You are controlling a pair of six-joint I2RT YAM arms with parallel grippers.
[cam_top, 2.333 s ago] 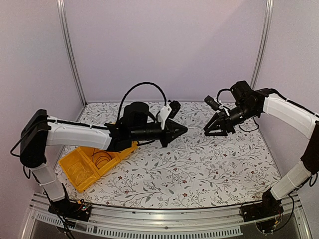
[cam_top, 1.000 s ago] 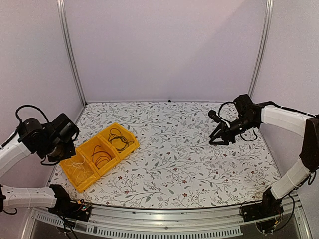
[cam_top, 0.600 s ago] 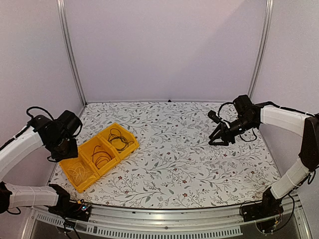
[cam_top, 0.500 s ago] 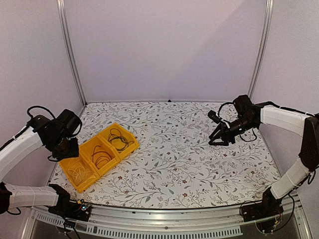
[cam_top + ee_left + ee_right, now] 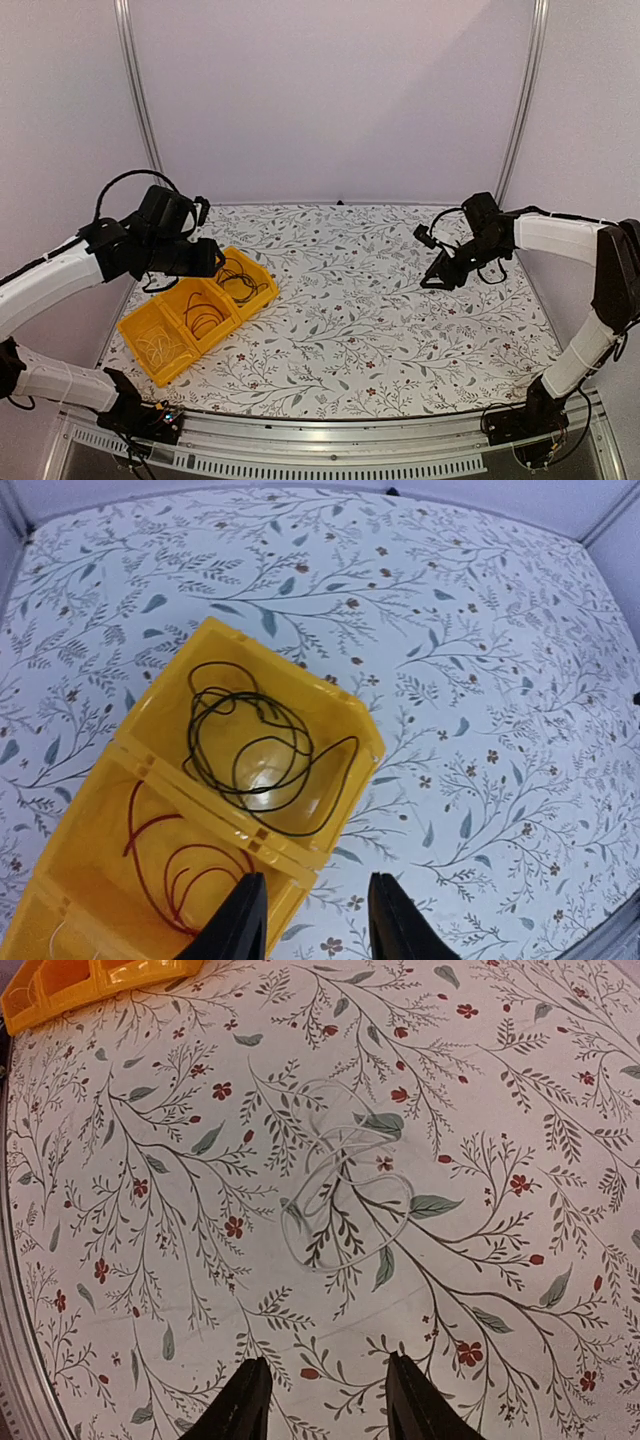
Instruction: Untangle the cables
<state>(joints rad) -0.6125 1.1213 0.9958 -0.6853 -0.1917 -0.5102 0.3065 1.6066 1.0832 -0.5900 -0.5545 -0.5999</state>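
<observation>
left end effector [image 5: 315, 892]: now spread, empty, swung over the bin [image 5: 368, 742]
right end effector [image 5: 325, 1375]: spread above pale cable [image 5: 345, 1195] on counter [image 5: 150, 1260]
task: likely one cable left to sort

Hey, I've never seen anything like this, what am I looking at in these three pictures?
Two robot arms stand at a flower-patterned table. The wide picture comes from a camera above and behind them. The other two come from a camera on each wrist, with that gripper's two fingers at the bottom edge. The left gripper hangs open over a yellow bin: a black cable lies in one compartment, a dark red cable in the next. The right gripper, also open, looks down on a pale cable lying loose on the table. Nothing is held.
</observation>
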